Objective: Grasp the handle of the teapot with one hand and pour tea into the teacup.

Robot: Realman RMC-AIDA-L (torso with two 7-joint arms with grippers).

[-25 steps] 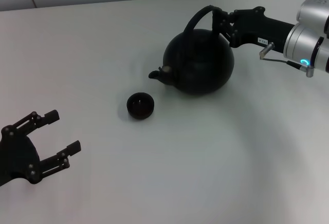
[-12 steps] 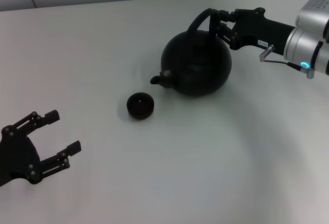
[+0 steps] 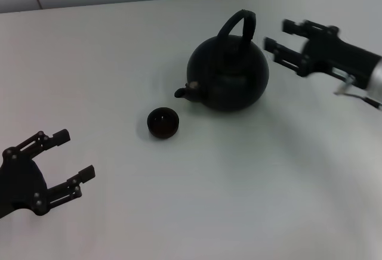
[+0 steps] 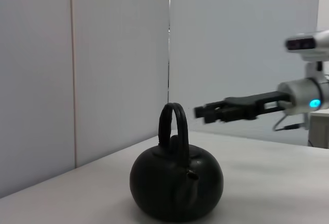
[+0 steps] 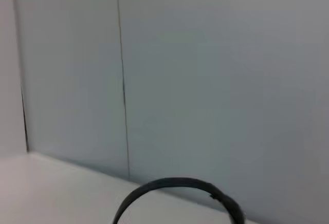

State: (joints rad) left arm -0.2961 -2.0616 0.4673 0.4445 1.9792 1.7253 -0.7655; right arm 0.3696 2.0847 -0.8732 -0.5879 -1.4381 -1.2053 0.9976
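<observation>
Right wrist view: only top arc of handle (image 5: 175, 185) visible, teapot body cut off at picture's edge. Right gripper (image 3: 285, 44) motion-blurred beside teapot (image 3: 228, 74). Left gripper (image 3: 70, 164) base cut off by edge. Teacup (image 3: 163, 122) contents too dark to tell.

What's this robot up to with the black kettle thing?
It is pulling its right gripper away from the teapot. The teapot stands upright on the white table, its spout toward the small teacup close beside it. The right gripper is open, off to the side of the handle and not touching it, so nothing is being held. The left gripper is open too, parked at the left edge, far from both.
</observation>
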